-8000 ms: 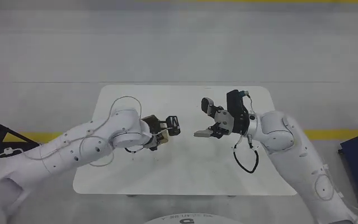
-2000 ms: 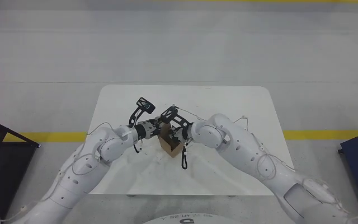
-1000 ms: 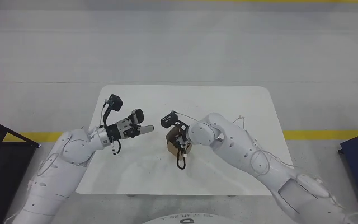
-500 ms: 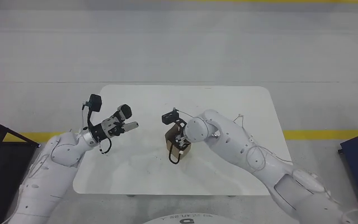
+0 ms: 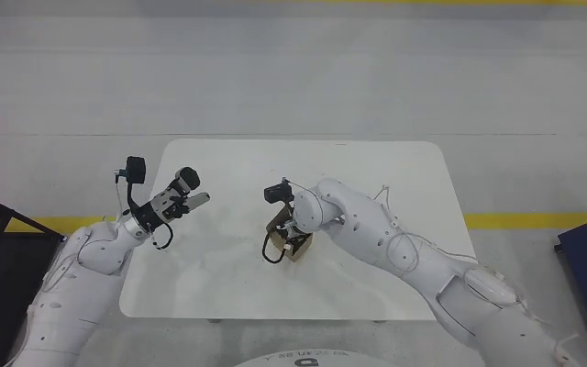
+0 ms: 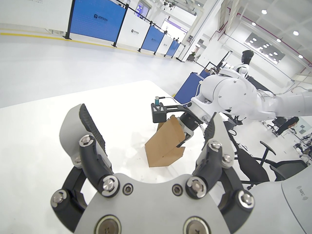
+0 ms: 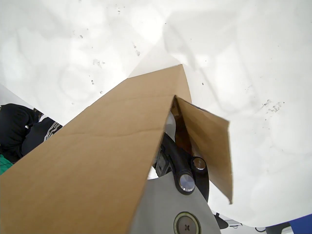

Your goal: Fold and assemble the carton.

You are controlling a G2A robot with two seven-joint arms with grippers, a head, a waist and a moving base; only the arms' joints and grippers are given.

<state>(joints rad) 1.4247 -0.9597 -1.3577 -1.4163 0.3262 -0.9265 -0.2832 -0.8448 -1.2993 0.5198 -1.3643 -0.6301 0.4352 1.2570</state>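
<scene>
The left pincer (image 5: 193, 187), wide open and empty, has withdrawn to the bench's (image 5: 385, 183) left edge. The carton (image 6: 163, 144) stands tilted mid-bench against the right pincer (image 6: 185, 133), which is shut on its cardboard.

Matt brown cardboard carton (image 6: 163, 144) on a smooth white table (image 5: 385, 170).

I see my arms as glossy white rounded shells with small dark dots at the joints. In the top view a black cable (image 5: 265, 250) makes a loop under the right arm (image 5: 385, 229), near the centre. The left pincer (image 6: 148, 113) has pale grey fingers (image 6: 73, 118), black ribbed pads (image 6: 93, 127), black links and silver screws.
</scene>
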